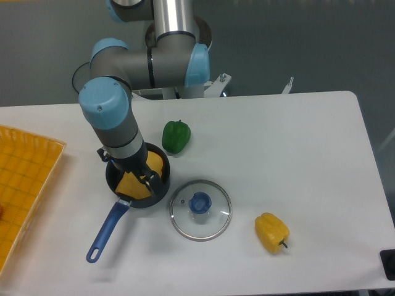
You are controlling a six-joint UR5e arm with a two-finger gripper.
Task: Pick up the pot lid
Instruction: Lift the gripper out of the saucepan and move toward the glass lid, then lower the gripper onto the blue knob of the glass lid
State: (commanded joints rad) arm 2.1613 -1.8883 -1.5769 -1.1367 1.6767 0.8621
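The dark two-finger hand [127,168], fingers spread, hung over the blue-handled black pan [162,190]; the round clear-glass lid with a blue knob [199,226] lay lower, rightward in view and nearer the camera.

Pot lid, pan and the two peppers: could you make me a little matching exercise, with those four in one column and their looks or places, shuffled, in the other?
Things
1. Pot lid
2. Pan
3. Yellow pepper
4. Green pepper

Looks and places
A. Farthest from the camera of the four
B. See-through, with a blue knob
C. Nearest the right edge of the picture of the four
D. Black, with a long blue handle

Right pairs: 1-B, 2-D, 3-C, 4-A
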